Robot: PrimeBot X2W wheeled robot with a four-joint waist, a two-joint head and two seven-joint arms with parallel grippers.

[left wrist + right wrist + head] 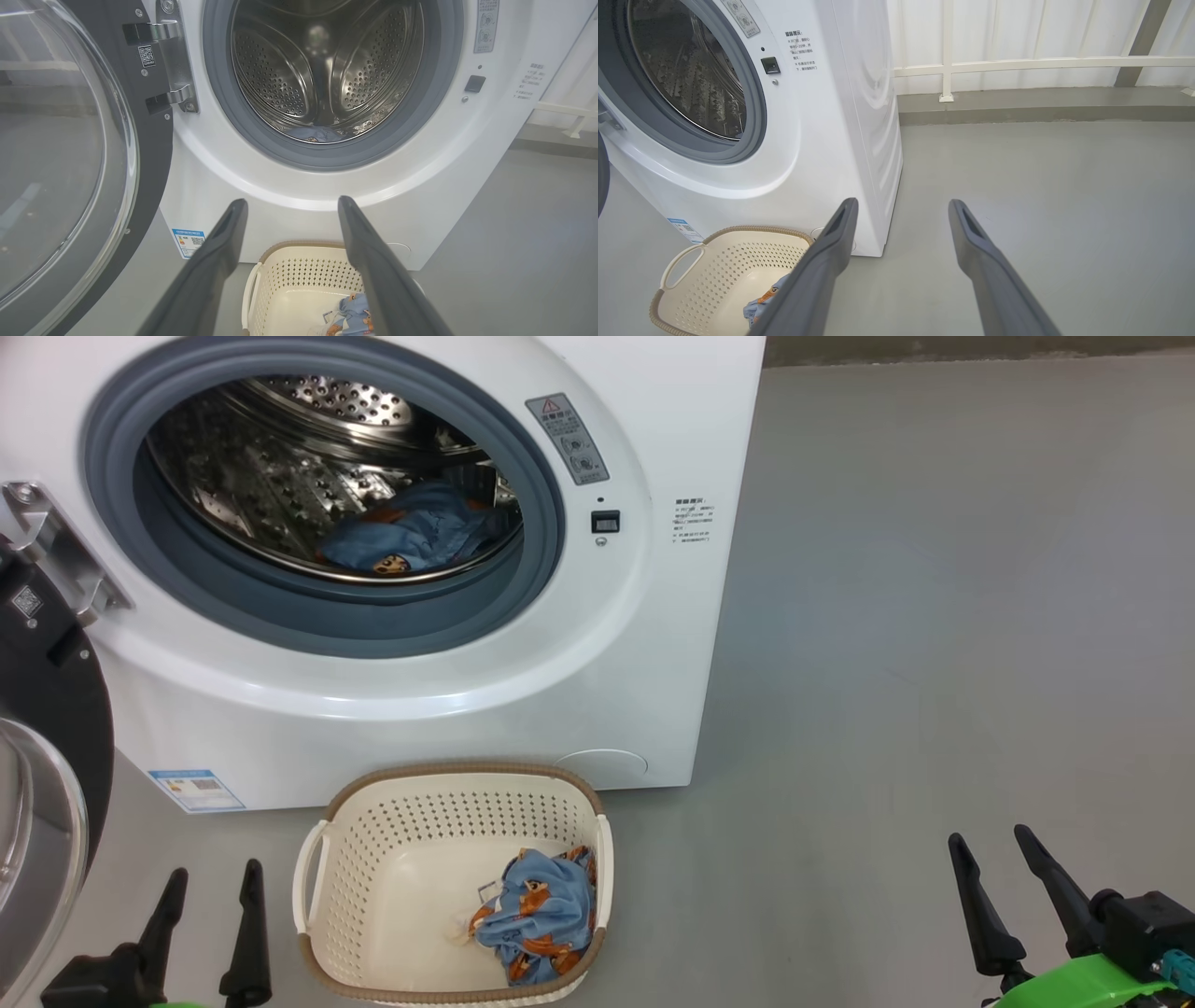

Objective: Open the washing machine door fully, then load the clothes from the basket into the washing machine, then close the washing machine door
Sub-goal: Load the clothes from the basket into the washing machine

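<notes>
At far left of the head view: door (42, 709), black-rimmed with bulging glass, is standing wide open on its hinge. Lower left: left gripper (215, 870) is hovering with its fingers spread apart, gripping nothing. Upper left to centre: washing machine (420, 709) is showing its open drum (280, 476), where one blue printed bundle (411, 537) is lying low toward the front right. Bottom centre: basket (448, 771) is sitting on the floor just before the machine, between the two grippers. The remaining bundle (541, 915) is lying crumpled in the basket's lower right corner, against the wall. Handling, as a judgement: this cloth is looking light, soft and limp, unlikely to slip but likely to trail or catch on the rim. A raised fold near the top of the heap, pinched deep, is looking like the best hold. Lower right: right gripper (988, 837) is hovering well apart from the basket, fingers likewise spread and empty.
</notes>
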